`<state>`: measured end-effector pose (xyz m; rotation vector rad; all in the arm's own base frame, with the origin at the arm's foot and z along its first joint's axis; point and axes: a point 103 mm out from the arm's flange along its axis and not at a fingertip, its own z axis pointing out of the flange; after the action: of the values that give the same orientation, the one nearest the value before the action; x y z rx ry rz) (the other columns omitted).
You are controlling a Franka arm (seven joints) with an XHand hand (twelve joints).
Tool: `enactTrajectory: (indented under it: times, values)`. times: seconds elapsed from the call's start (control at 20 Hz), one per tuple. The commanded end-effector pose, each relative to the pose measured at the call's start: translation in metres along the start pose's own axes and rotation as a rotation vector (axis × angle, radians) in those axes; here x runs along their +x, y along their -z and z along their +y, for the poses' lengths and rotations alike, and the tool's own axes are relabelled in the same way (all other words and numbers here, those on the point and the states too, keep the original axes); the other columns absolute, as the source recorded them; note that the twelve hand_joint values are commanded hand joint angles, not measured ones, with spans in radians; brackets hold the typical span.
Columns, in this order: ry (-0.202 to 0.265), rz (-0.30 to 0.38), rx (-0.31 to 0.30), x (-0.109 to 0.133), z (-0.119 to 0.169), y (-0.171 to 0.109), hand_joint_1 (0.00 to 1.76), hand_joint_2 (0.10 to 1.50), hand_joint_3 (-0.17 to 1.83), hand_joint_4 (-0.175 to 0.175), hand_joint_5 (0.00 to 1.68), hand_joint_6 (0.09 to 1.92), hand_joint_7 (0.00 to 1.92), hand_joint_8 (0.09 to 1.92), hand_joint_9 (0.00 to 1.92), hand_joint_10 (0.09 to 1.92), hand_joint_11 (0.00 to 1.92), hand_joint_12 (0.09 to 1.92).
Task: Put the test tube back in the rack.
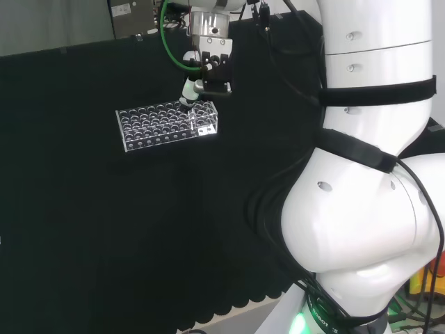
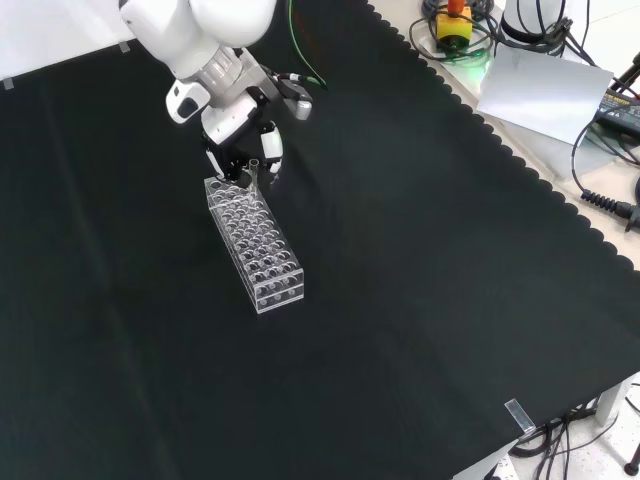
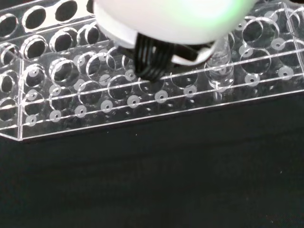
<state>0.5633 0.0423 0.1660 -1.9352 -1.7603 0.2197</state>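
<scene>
A clear plastic rack [image 1: 149,129] with several rows of holes lies on the black cloth. In the front view the rack [image 2: 265,255] runs away from the camera, with the hand [image 2: 245,125] over its far end. A clear test tube [image 2: 252,172] stands upright in a hole at that end, its top between the curled fingers. From the head view the hand [image 1: 208,66] hangs above the rack's right end, and the test tube [image 1: 191,118] stands just under its fingers. The wrist view shows the test tube [image 3: 219,66] set down into the rack [image 3: 95,95] below the blurred hand [image 3: 171,19].
The arm's big white links [image 1: 368,174] take up the right of the head view. Past the cloth's scalloped edge in the front view lie a grey sheet [image 2: 545,90], a yellow and red button box [image 2: 455,20] and cables [image 2: 605,200].
</scene>
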Motion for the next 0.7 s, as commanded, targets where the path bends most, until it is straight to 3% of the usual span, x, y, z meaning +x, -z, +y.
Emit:
enactTrajectory:
  times: [0.05, 0.15, 0.25, 0.35, 0.45, 0.55, 0.7]
  values:
    - [0.001, 0.014, 0.014, 0.000, -0.001, -0.005, 1.23, 0.65, 0.61, -0.175, 1.35, 0.49, 1.70, 0.51, 1.62, 0.60, 1.29, 0.88]
    - [-0.003, 0.059, 0.045, -0.004, 0.000, -0.004, 1.30, 0.59, 0.73, -0.175, 1.35, 0.52, 1.51, 0.53, 1.61, 0.60, 1.27, 0.89]
    - [0.007, 0.077, 0.079, -0.005, 0.001, -0.002, 1.31, 0.61, 0.73, -0.175, 1.28, 0.64, 1.36, 0.65, 1.54, 0.69, 1.21, 1.01]
    - [0.017, 0.095, 0.098, -0.006, 0.001, 0.000, 1.30, 0.74, 0.55, -0.175, 1.18, 0.75, 1.24, 0.76, 1.40, 0.79, 1.06, 1.20]
    - [0.025, 0.111, 0.110, -0.006, 0.000, 0.002, 1.22, 0.66, 0.65, -0.169, 0.97, 0.77, 1.19, 0.81, 1.24, 0.84, 0.88, 1.33]
    - [0.033, 0.119, 0.116, -0.005, -0.001, 0.005, 1.19, 0.56, 0.80, -0.136, 0.79, 0.80, 1.04, 0.85, 1.11, 0.84, 0.75, 1.39]
    - [0.037, 0.125, 0.119, -0.005, -0.004, 0.011, 1.17, 0.52, 0.86, -0.095, 0.65, 0.80, 0.85, 0.88, 0.96, 0.83, 0.64, 1.42]
